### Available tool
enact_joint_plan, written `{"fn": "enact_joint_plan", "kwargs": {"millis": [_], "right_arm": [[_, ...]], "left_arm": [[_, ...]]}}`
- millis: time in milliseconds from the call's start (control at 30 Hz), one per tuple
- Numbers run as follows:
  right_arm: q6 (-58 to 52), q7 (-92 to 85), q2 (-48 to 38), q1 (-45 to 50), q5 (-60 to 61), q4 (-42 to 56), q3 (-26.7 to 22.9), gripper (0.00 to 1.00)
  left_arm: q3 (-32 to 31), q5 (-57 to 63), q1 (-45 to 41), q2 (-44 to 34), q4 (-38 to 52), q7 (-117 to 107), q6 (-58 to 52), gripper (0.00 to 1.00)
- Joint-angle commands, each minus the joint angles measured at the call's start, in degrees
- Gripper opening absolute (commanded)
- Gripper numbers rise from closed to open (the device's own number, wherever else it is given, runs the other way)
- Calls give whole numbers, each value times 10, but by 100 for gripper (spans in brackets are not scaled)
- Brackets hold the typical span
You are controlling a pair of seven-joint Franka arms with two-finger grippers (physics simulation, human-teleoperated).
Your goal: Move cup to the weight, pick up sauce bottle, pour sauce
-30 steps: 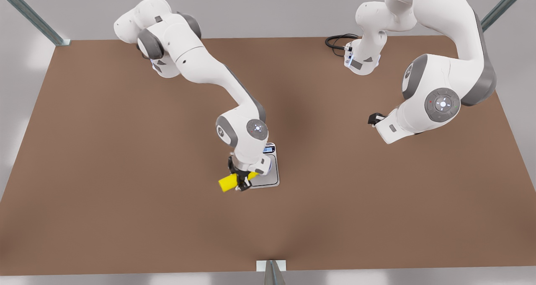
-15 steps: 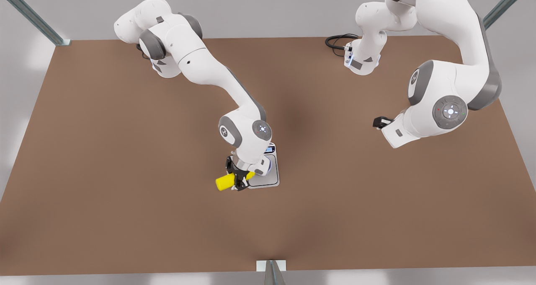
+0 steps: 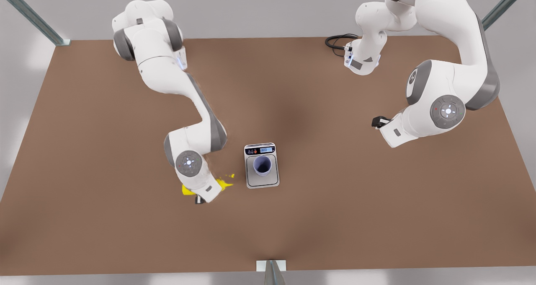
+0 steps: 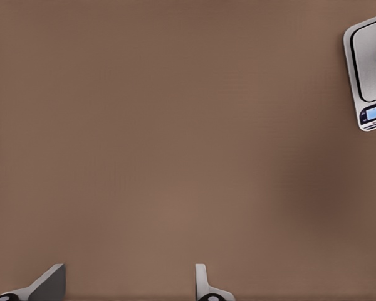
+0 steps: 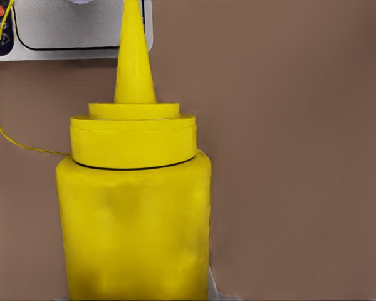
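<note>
Sauce bottle [image 3: 187, 190], clamped in the right gripper [image 3: 200, 199], has swung from over the weight [image 3: 250, 180] to lower left of it. This uncovers the cup [image 3: 262, 166] on its plate, so the pour looks finished. The left gripper [image 4: 128, 269] waits at right, fingers apart.

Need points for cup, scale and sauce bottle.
cup [image 3: 262, 166]: front view, on its dark inside.
scale [image 3: 260, 150]: front view, on the dark display strip.
sauce bottle [image 5: 135, 226]: right wrist view, on the yellow body below the cap.
</note>
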Motion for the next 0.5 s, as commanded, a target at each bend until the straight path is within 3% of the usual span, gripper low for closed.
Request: {"fn": "enact_joint_plan", "kwargs": {"millis": [0,100,200,467], "right_arm": [[-94,-173,-3,-62,194,-2,0,55],[-157,-297,13,-151,377,-42,0,55],[-186,-389,11,-171,526,-148,1,55],[-196,-613,22,-195,667,-180,1,55]], "left_arm": [[-1,0,-1,-1,1,1,-2,100],[-1,0,-1,-3,2,1,-34,100],[-1,2,-2,-2,2,1,-32,100],[-2,2,-3,-2,3,0,-31,100]]}}
